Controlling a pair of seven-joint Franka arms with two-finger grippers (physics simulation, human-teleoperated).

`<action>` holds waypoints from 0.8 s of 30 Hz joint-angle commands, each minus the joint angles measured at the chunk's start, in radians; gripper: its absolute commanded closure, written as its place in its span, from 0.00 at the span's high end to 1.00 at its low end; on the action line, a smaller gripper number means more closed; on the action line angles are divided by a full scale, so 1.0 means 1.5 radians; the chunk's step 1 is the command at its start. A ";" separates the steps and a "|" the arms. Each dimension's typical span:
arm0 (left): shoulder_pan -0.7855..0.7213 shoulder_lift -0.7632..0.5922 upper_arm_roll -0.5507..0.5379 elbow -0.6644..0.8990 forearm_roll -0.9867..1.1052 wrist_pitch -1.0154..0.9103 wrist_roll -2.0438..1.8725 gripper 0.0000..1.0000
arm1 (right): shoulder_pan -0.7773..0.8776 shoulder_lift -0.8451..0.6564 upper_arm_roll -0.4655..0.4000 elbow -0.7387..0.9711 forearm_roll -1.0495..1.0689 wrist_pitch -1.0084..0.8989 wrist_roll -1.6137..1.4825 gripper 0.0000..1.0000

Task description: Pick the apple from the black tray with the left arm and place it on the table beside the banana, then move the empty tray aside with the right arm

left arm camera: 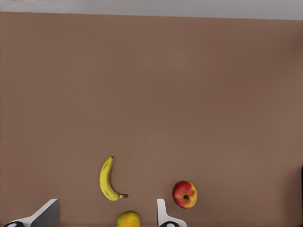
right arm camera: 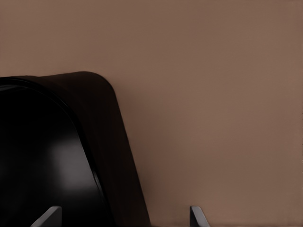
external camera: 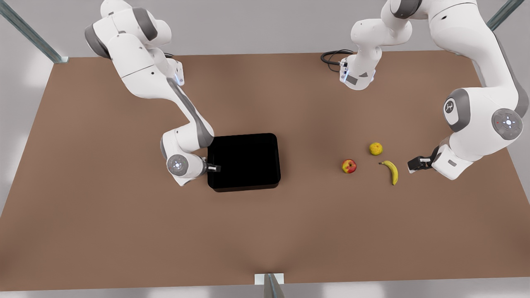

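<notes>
The red apple point(external camera: 349, 166) point(left arm camera: 185, 194) rests on the brown table point(external camera: 124, 231), just to the front view's left of the curved yellow banana point(external camera: 391, 171) point(left arm camera: 108, 181). On the banana's other side, high above the table, my left gripper point(external camera: 414, 164) point(left arm camera: 106, 208) is open and holds nothing. The glossy black tray point(external camera: 244, 161) point(right arm camera: 42, 156) sits near the table's middle with nothing in it. At its edge on the front view's left is my right gripper point(external camera: 214, 168) point(right arm camera: 124, 208), open, with the tray's wall between its fingers.
A round bumpy yellow fruit point(external camera: 376, 148) point(left arm camera: 129, 220) lies just behind the apple and banana. A black cable point(external camera: 333, 58) loops at the table's far edge. Metal posts stand at the back corners point(external camera: 29, 35) and at the front edge point(external camera: 269, 285).
</notes>
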 commanded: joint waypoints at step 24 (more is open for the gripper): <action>0.001 0.001 0.000 0.000 0.007 -0.001 0.062 1.00 | -0.001 0.005 0.022 0.018 0.017 -0.012 -0.183 0.19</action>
